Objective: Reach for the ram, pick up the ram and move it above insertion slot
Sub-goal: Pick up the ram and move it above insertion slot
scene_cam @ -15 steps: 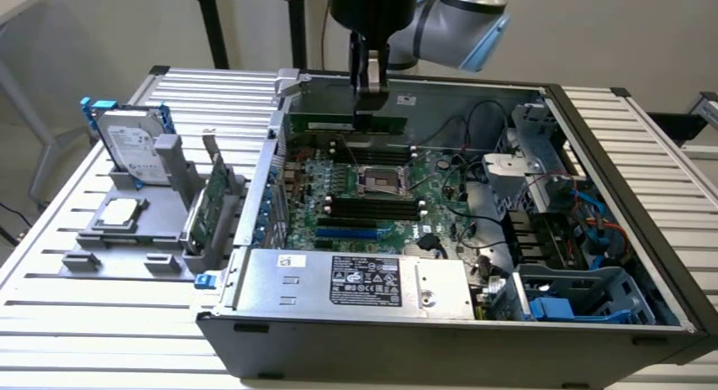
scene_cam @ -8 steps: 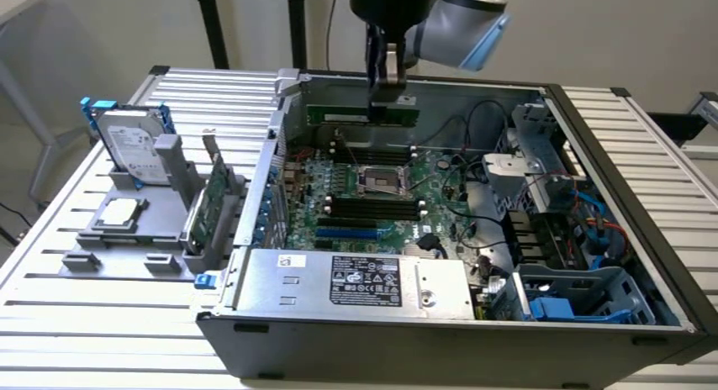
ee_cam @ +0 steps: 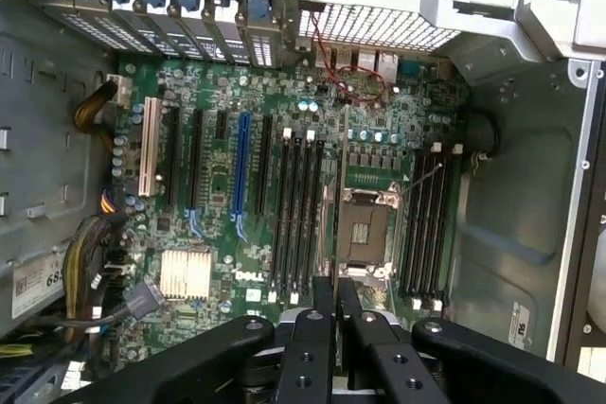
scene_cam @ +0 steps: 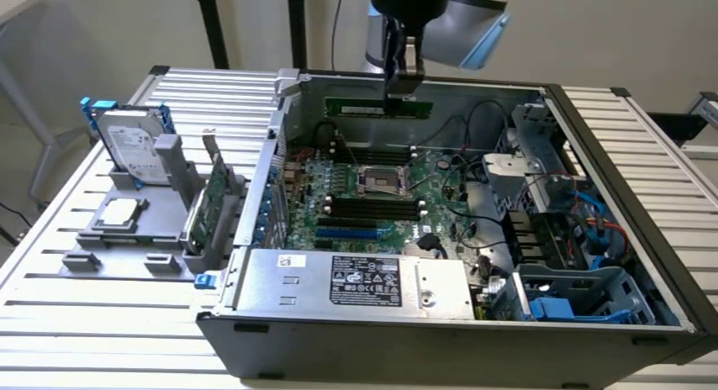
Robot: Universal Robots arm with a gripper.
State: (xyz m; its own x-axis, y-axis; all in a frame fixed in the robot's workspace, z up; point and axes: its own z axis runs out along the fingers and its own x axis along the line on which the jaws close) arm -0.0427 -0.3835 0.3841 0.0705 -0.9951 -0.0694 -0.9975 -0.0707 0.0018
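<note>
Gripper point(scene_cam: 402, 86): black, hanging from the grey-and-blue arm point(scene_cam: 455, 20) over the far side of the open computer case point(scene_cam: 449, 339). Jaws closed on the ram, fingers point(ee_cam: 312, 347) drawn tight together.

Ram point(scene_cam: 379, 108): long thin green stick, held level by its upper edge between the jaws, extending to both sides of them. It hangs free inside the case, near the far wall and above the motherboard.

Motherboard point(ee_cam: 218, 224): green, directly beneath the jaws. Black memory slots point(ee_cam: 296, 215) run in parallel rows on one side of the processor socket point(ee_cam: 365, 234), with a second bank point(ee_cam: 428, 224) on its other side.

Power supply point(scene_cam: 359, 285): grey box with a label, well away from the jaws at the case's near edge.

Grey fixture point(scene_cam: 134, 230): outside the case, to the exterior view's left, holding a hard drive point(scene_cam: 129, 146) upright and a green expansion card point(scene_cam: 213, 209); well apart from the jaws.
</note>
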